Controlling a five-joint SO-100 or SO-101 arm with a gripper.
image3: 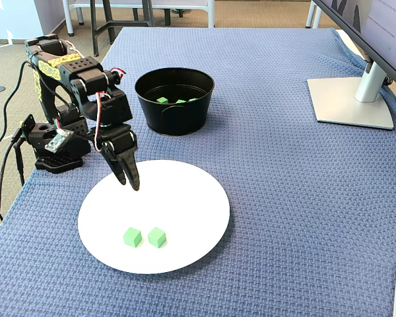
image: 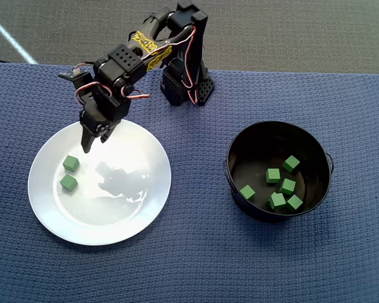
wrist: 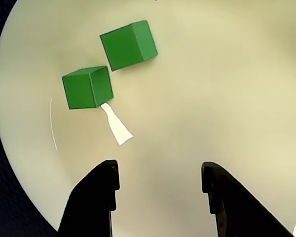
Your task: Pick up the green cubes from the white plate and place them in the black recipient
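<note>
In the wrist view, the empty jaws (wrist: 160, 180) stand apart at bottom centre; the two green cubes (wrist: 87, 87) lie upper left on the white plate (wrist: 227, 98).

Blue cloth (image3: 284, 165), monitor stand (image3: 353, 99)

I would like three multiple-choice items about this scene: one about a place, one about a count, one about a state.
1. Where is the gripper?
A. above the white plate
B. inside the black pot
C. beside the monitor stand

2. How many green cubes lie on the plate?
A. none
B. two
C. five

3. How is the gripper?
A. shut on a cube
B. open and empty
C. out of view

Answers:
1 A: the overhead view shows it over the plate's far edge.
2 B: cubes and.
3 B: the wrist view shows separated fingers with nothing between.
</note>
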